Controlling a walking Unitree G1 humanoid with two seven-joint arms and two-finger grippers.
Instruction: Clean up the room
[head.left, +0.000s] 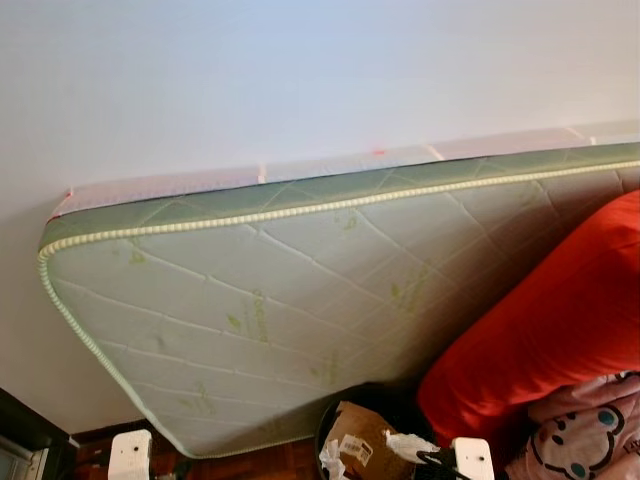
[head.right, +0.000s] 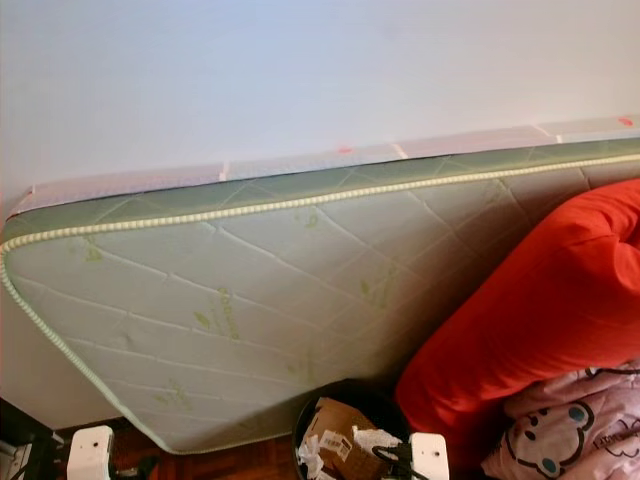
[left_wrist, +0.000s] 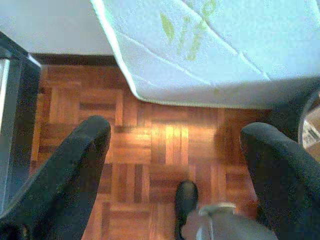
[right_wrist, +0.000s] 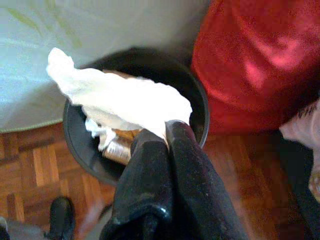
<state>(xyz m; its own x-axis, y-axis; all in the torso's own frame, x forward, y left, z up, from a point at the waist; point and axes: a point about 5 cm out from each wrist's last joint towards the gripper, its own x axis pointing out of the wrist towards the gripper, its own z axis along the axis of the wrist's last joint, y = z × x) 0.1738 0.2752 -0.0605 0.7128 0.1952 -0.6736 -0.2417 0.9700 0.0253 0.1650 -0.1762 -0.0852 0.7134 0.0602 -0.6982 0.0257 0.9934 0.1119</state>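
Right gripper (right_wrist: 167, 132), lower centre of the right wrist view, has its jaws pressed together on a crumpled white tissue (right_wrist: 120, 97), which fans out toward upper left of that frame & hangs over the mouth of the black bin (right_wrist: 75, 145). Bin already holds cardboard & other paper scraps; red cushion (right_wrist: 250, 65) fills upper right, parquet floor (right_wrist: 30, 170) lower left, a dark shoe (right_wrist: 60, 217) at bottom left. Step in hand, as I read it: drop tissue into bin. To do it well: get the pinch point over the bin's centre, not the near rim, lower a bit so the light tissue doesn't drift out, then spread jaws fully & pull up straight; tissue may cling to a finger, so check it fell. Left wrist view: left gripper (left_wrist: 175, 150) w/ jaws spread wide, nothing between them, pointing down at the bare parquet; mattress (left_wrist: 215, 45) corner across the top, bin edge at far right, another shoe at bottom centre. Left arm looks idle, no need to move it. Left eye view: mattress leans on its side vs the pale wall (head.left: 300, 70), filling mid-frame; bin sits bottom centre at its foot, red cushion at right, pink patterned bedding (head.left: 580, 435) in bottom right corner.
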